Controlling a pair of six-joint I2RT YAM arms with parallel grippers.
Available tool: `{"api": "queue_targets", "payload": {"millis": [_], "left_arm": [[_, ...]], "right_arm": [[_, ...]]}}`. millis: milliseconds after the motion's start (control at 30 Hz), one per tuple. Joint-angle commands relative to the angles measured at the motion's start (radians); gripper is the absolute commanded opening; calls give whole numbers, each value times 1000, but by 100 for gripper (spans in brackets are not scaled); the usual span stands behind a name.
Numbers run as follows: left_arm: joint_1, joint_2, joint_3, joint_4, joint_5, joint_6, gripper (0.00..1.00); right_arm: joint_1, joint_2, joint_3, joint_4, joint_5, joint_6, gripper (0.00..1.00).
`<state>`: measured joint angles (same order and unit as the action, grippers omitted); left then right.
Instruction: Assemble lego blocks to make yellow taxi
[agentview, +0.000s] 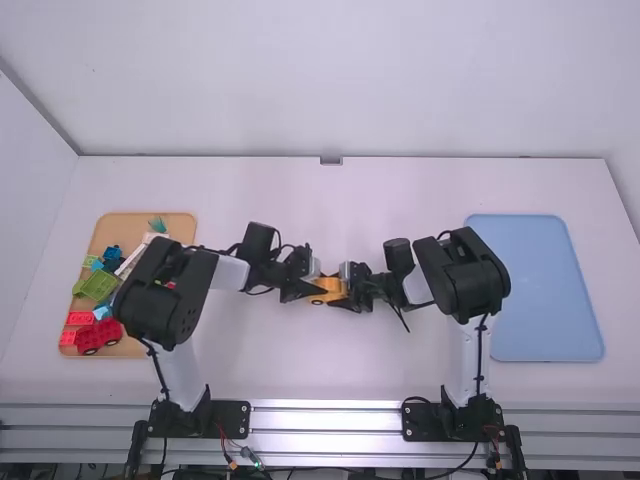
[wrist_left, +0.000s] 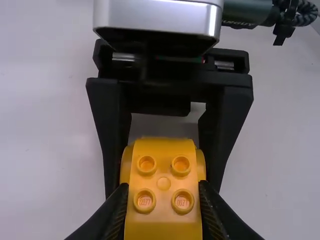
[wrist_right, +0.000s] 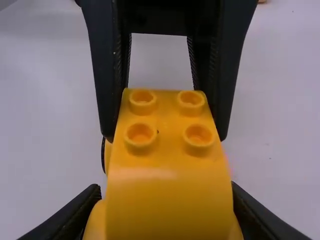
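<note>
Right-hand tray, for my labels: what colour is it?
The tray is light blue, clearest in the high view.

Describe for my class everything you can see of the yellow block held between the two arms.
The yellow block looks like smooth, glossy plastic. Four round, hollow studs stand in two rows of two on its top, and a rounded slope falls away from them. A dark wheel shows low on its side. It sits studs up, near the middle of the table; whether it touches the table is unclear. The left gripper and right gripper both clasp its sides.
</note>
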<state>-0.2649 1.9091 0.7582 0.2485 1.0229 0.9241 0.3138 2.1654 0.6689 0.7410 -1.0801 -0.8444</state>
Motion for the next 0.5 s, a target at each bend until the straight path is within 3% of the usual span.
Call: {"api": "queue_targets", "payload": {"millis": [0, 200, 467], "left_arm": [[-52, 23, -46, -40, -35, -15, 2], [-60, 23, -55, -81, -127, -17, 1], [-57, 23, -129, 35, -137, -20, 2]], "right_arm": [[1, 12, 5, 6, 30, 28, 47], [0, 12, 5, 10, 31, 28, 46], [0, 12, 5, 10, 32, 28, 45]]}}
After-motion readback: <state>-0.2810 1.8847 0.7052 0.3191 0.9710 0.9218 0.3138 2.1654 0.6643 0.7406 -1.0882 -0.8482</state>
